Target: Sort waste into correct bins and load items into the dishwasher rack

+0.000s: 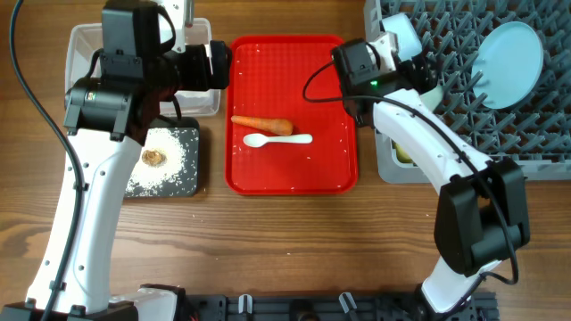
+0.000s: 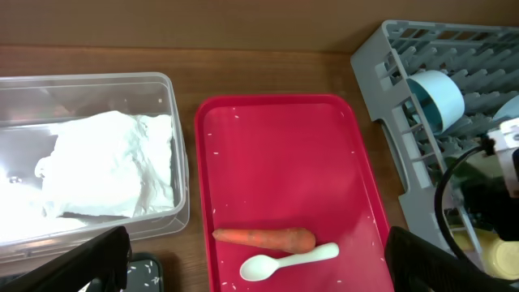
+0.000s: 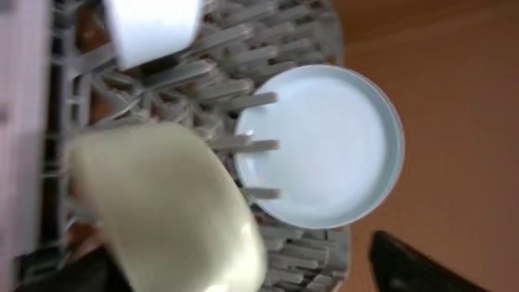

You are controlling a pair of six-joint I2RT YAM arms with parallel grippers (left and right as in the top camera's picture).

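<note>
wooden table, and on it a flat red plastic tray with a long orange carrot. it looks hard, smooth and roly; best grab its fat middle. farther back the left gripper has fingers spread wide. the right gripper is by the square grey plastic rack; i can't see if it grips.

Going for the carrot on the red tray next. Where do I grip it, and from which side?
Come straight down on the carrot and pinch its thicker middle, closing across its length. It lies flat, lengthwise across the red tray, tapering at one end. The white spoon lies close alongside, so that side probably has little room.
</note>
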